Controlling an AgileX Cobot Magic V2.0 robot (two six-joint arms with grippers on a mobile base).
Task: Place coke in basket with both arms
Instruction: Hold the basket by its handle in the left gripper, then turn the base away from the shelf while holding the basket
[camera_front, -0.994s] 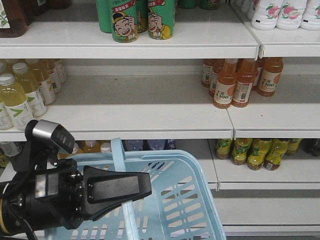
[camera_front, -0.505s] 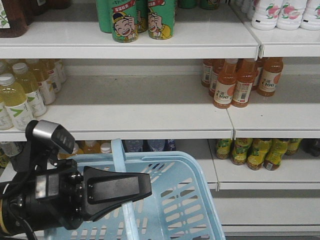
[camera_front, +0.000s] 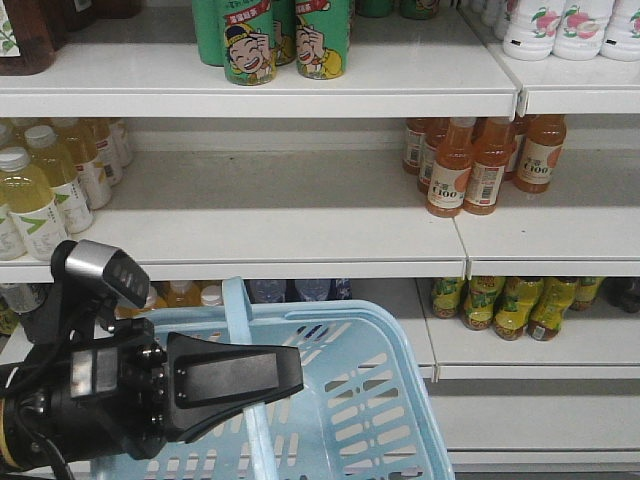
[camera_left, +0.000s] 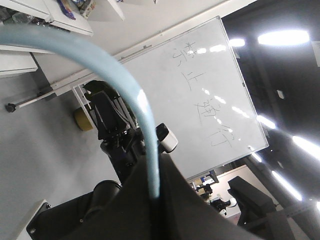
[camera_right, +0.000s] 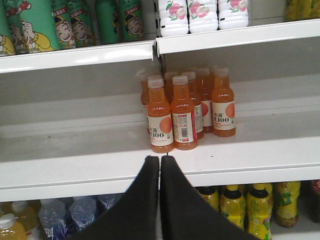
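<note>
Exterior front-facing view: we see the left gripper (camera_front: 285, 380) at lower left, its black wedge lying roughly level and pointing right. The pale blue handle (camera_front: 234, 300) of the basket (camera_front: 320, 310) passes through it. A silver-grey camera box (camera_front: 100, 268) sits above the wrist. The basket fills the lower centre of this view, in front of the lowest shelf level. In the left wrist view the handle arcs down from upper left and ends between the two dark fingers, which are clamped on it; a whiteboard (camera_left: 200, 90) with handwriting stands behind. In the right wrist view the right gripper (camera_right: 160, 162) points at the middle shelf (camera_right: 75, 155), its two fingers pressed together with nothing between them. Just beyond its tips a cluster of orange bottles (camera_right: 185, 115) stands upright on that shelf. Green cans (camera_right: 65, 25) and white bottles (camera_right: 200, 15) occupy the shelf above, and yellow-green bottles (camera_right: 245, 207) the level below. The front view also shows pale yellow bottles (camera_front: 40, 190) at the left end of the middle shelf. We cannot tell where the coke is from these views.
</note>
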